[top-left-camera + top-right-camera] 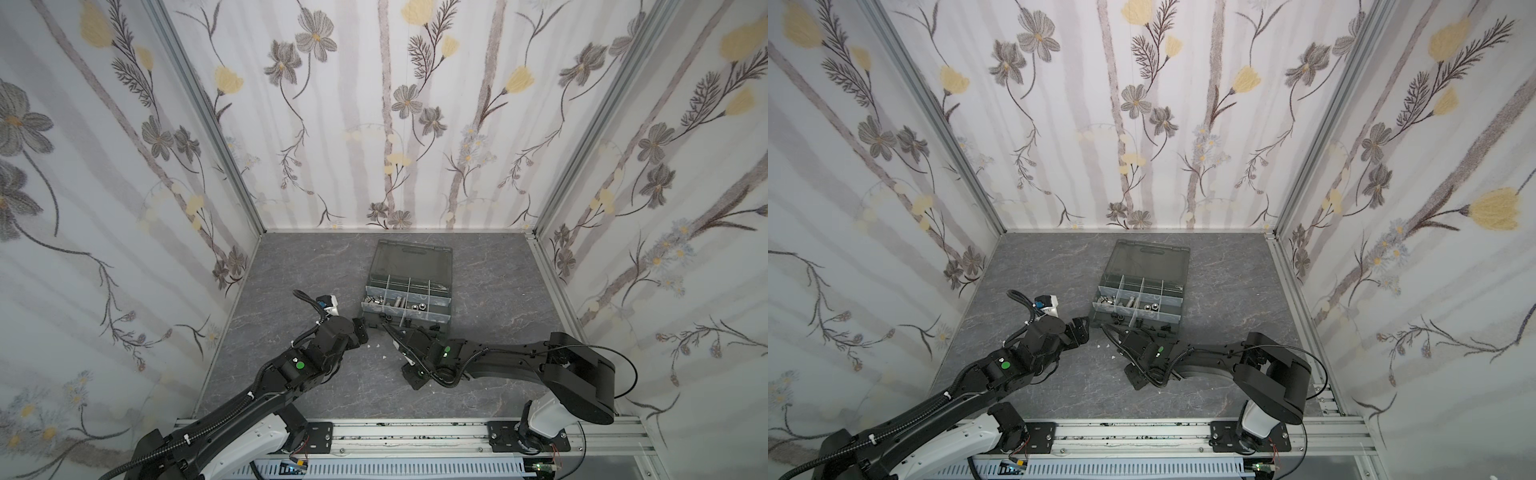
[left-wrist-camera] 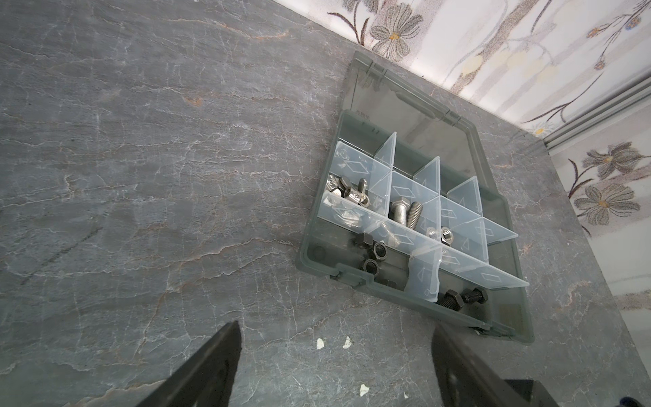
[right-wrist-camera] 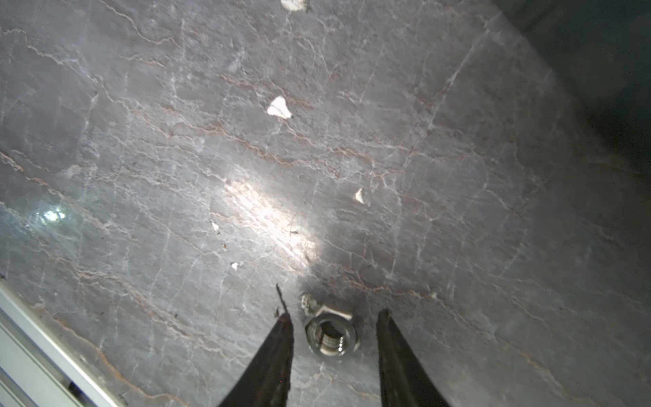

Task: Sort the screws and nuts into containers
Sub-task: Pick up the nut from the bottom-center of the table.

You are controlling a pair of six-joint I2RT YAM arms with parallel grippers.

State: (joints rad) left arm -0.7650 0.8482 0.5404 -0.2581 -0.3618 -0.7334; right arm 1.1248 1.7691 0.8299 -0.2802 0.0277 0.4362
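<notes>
Step in hand: the right arm is picking up a loose nut. The right gripper (image 3: 334, 313) is low over the grey marble-veined tabletop (image 3: 141, 141). Its two dark jaws are apart and straddle a shiny silver hexagonal nut (image 3: 331, 334). The nut lies flat, hole up, with a sliver of table showing on each side, so nothing is clamped yet. In both top views the arm hides the nut. Its wrist sits just in front of the dark grey plastic organiser case (image 1: 411, 259), whose smoky lid lies open behind.

Left gripper (image 2: 334, 324): jaws wide apart and empty, above bare table beside the case's front corner.

Case contents, left wrist view:
- silver screws (image 2: 408, 215) in a middle compartment
- silver nuts (image 2: 440, 234) in the next compartment
- black nuts (image 2: 373, 253) and black screws (image 2: 461, 297) in the front row, either side of a pale translucent divider (image 2: 422, 275)

A few white flecks (image 3: 279, 107) lie on the table; they are not parts.

Judgement: sorting looks nearly finished, as I see no other loose part. The next move calls for closing squarely on the nut's flats and lifting it over the front wall. It should then be released over the silver nuts, not the black ones. Risk: the thin nut may skid or tip as the jaws close.
</notes>
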